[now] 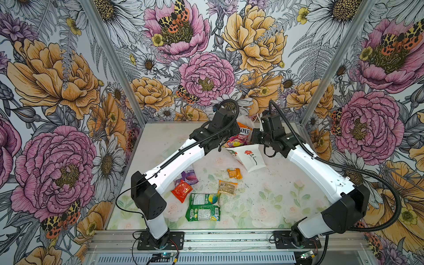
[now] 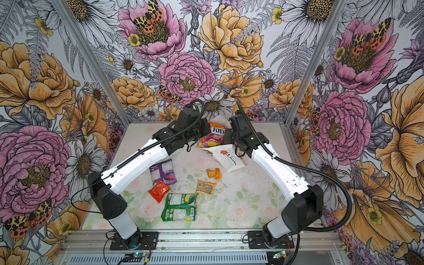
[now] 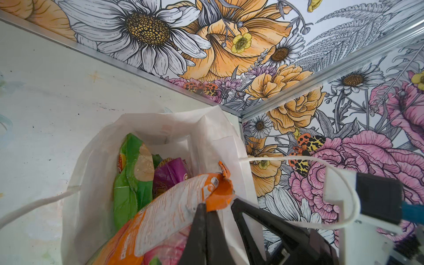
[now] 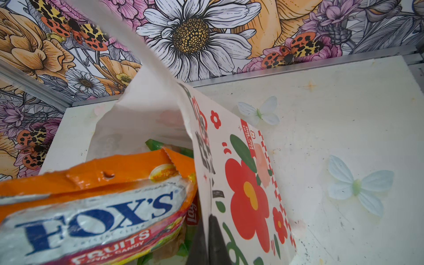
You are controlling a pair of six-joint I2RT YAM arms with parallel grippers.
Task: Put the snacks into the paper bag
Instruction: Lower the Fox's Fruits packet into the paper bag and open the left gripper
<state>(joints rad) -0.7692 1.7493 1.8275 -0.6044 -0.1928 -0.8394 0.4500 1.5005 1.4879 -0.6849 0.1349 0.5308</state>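
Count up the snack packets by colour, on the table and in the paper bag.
Green: 2, green chips bag, green table packet
Purple: 2, purple bagged packet, purple table packet
Orange: 2, Fox's candy, small orange packet
Yellow-tan: 1, yellow-tan packet
Red: 1, red packet
Total: 8, three of them at the paper bag

Your two top views look steeply down from high at the front over the whole table [image 1: 263, 206]. Your wrist cameras sit close by the paper bag [image 3: 91, 172], both looking into its mouth.
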